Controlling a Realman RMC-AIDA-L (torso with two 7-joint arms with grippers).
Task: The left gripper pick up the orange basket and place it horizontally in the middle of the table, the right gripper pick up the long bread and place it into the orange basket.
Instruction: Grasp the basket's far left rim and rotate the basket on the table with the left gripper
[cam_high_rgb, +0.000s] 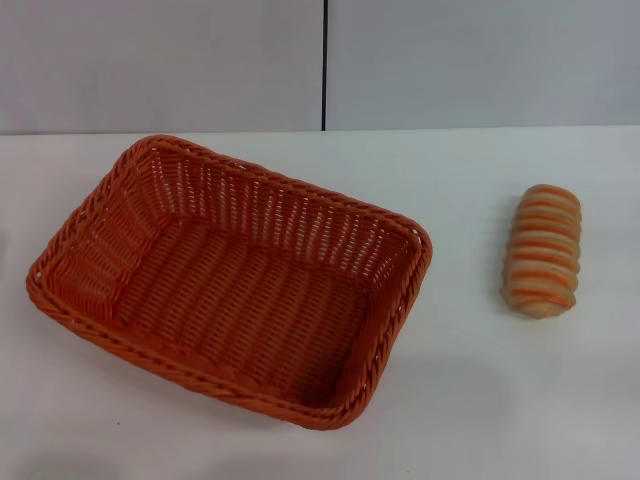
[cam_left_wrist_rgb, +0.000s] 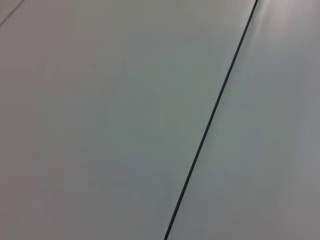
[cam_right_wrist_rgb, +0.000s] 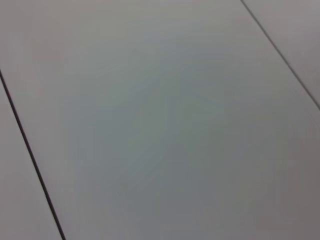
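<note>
One orange basket (cam_high_rgb: 232, 283) is seen on the table (cam_high_rgb: 470, 400), lying skewed, its long axis running diagonally and its open side up. It is judged unplaced: the task calls for a horizontal setting in the middle, and it sits left of centre and turned. One long bread (cam_high_rgb: 542, 250) lies well apart to the basket's right, standing lengthwise away from the robot, untouched and clear of the rim; this spacing is judged to leave room for a reach from the right side.

Neither the left gripper nor the right gripper is shown in any view. Both wrist views are filled by plain grey panelling crossed by dark seams, so the arms are judged to be raised and pointed away from the work. Position relative to the jaws cannot be given, and whether the jaws are released or clenched cannot be told.

Count: baskets, one; breads, one; grippers visible, none. Step in hand, judged: none begun; basket pick comes first
</note>
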